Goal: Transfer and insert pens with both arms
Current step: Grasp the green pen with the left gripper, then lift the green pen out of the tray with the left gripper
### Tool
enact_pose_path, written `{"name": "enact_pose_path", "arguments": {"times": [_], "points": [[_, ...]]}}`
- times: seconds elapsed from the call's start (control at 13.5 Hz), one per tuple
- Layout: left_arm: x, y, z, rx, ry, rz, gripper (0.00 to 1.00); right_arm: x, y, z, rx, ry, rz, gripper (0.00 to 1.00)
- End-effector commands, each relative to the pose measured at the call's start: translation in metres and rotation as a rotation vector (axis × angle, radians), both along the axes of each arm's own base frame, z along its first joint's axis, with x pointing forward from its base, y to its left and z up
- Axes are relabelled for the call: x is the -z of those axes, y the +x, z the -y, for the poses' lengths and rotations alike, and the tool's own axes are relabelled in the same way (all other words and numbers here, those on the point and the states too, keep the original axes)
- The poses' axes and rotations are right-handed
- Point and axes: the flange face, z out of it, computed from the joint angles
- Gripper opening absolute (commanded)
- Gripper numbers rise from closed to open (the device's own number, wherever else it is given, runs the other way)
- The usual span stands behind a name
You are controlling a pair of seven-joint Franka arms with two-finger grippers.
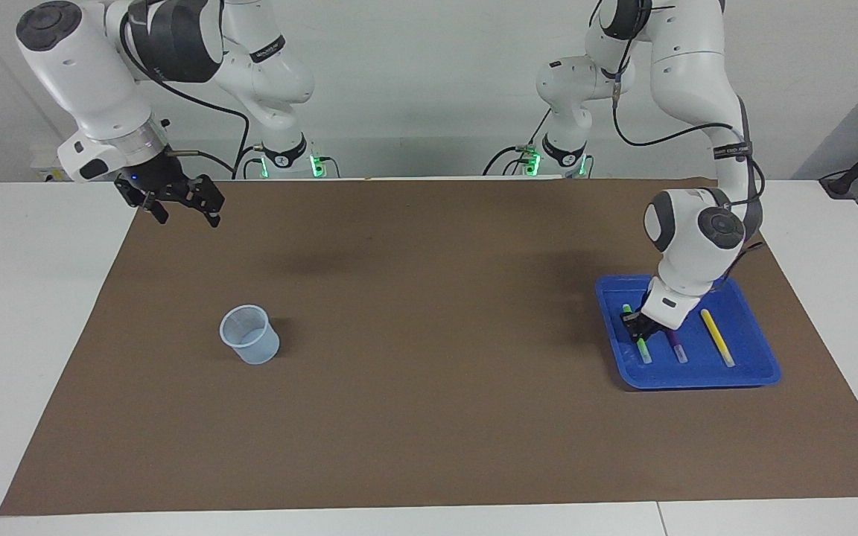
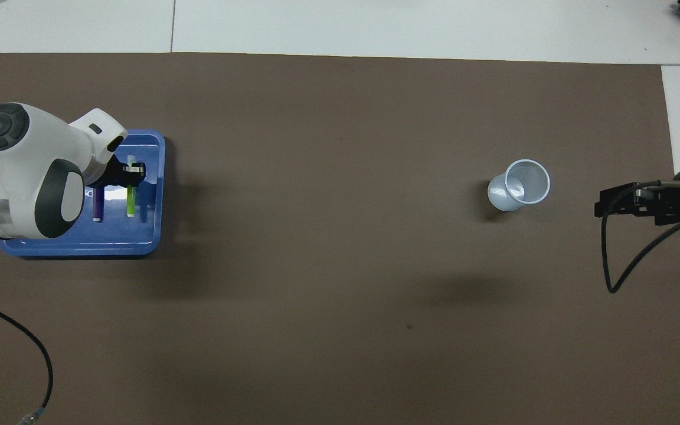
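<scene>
Left gripper (image 1: 634, 325), pinched on the bright green marker pen (image 1: 638, 340) over the shallow blue plastic tray (image 1: 697, 376); the pen appears slightly raised. Purple pen (image 1: 676, 347) and yellow pen (image 1: 717, 337) lie in the tray. Right gripper (image 1: 183, 209) waits spread above the brown mat's (image 1: 429, 417) edge, well apart from the translucent cup (image 1: 250, 335).

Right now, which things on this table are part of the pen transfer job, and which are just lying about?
Part of the job:
- green pen, gripped by the left gripper in the blue tray
- purple pen, in the tray
- yellow pen, in the tray
- pale cup, probably the pens' target
- right gripper, open, waiting above the mat's edge

Just lying about:
- brown mat
</scene>
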Motion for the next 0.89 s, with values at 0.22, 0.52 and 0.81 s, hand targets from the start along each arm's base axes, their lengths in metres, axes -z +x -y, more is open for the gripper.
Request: {"name": "enact_pose_path", "arguments": {"times": [0.22,0.52,0.81], "points": [[-0.047,0.012,-0.005,-0.061,-0.055,-0.031,0.0,-0.001,-0.012,0.003,-0.018,-0.012,-0.007,1.0],[-0.083,0.019,0.004,-0.195,-0.096,-0.018,0.0,0.0,-0.014,0.004,-0.015,-0.014,-0.024,1.0],[-0.107,0.014,0.032,-0.425,-0.131,-0.022,0.0,0.002,-0.015,0.003,-0.035,-0.045,-0.033,1.0]]}}
